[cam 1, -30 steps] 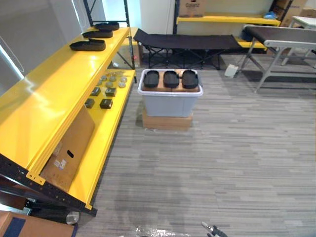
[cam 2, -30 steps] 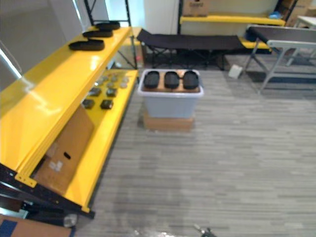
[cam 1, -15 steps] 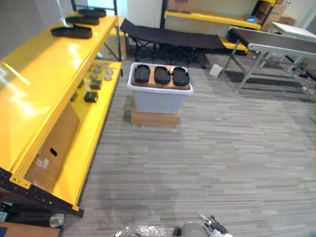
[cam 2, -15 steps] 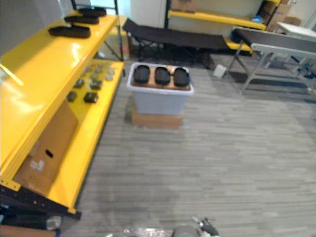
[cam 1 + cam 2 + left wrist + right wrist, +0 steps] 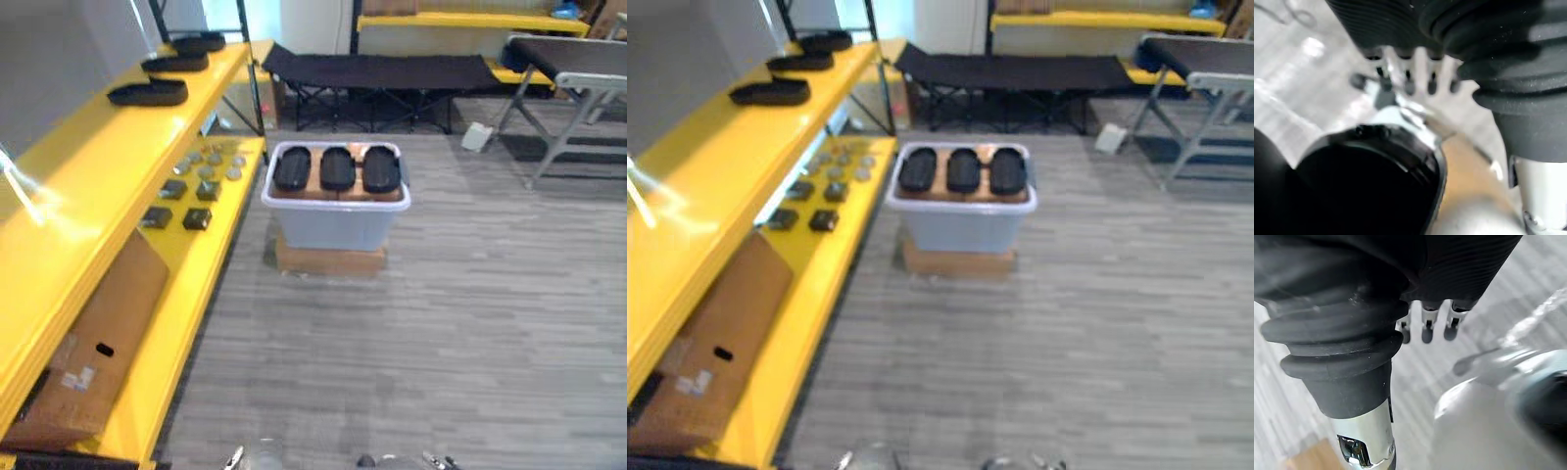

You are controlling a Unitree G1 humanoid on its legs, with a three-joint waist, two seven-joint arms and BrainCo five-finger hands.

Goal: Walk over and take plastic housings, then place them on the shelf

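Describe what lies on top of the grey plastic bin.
Three black oval plastic housings lie side by side on a brown board across the grey plastic bin; the board hides the bin's inside.

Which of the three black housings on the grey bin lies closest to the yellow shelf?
The left housing on the bin, on the side facing the shelf; the middle housing and right housing lie farther off.

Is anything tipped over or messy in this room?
Only the cardboard box looks odd: it leans slanted on the lower yellow shelf. The three black housings lie in a neat row on the grey bin.
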